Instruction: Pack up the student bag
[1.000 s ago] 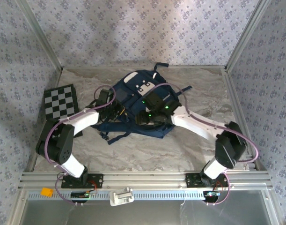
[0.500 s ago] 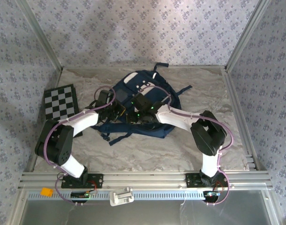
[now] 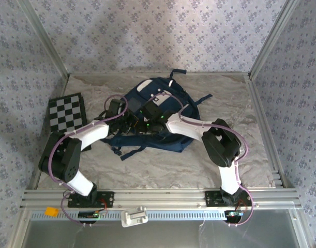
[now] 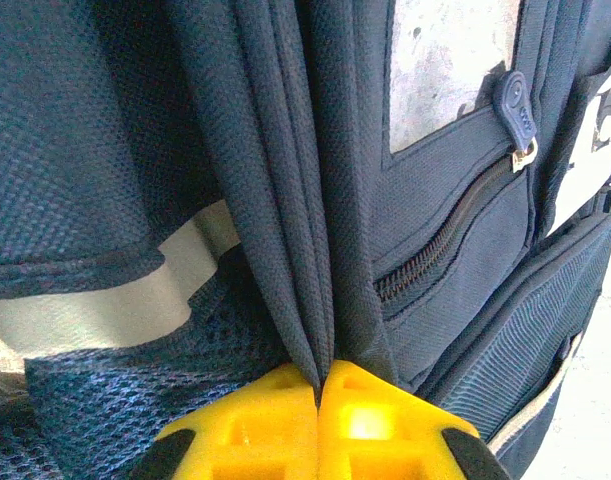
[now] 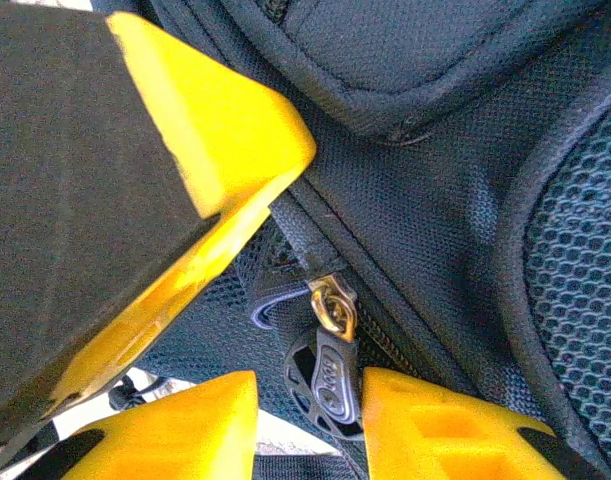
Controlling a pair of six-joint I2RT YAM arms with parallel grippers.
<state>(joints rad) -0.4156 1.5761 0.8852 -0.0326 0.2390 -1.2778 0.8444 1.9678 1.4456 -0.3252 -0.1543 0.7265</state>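
student bag [image 3: 168, 140]: 1 | checkerboard [image 3: 64, 112]: 1 | zipper pulls [image 4: 512, 105] [image 5: 325, 375]: 2, perhaps more

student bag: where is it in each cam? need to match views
Top external: student bag at picture centre, under both wrists.
Left wrist: student bag right across, a fold pinched by the left gripper at bottom centre.
Right wrist: student bag right across, zipper pull low centre.
Shared landmark: white patch, top external and left wrist.

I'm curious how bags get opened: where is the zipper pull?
In the right wrist view the zipper pull sits low centre, between the parted jaws of the right gripper, against the student bag.
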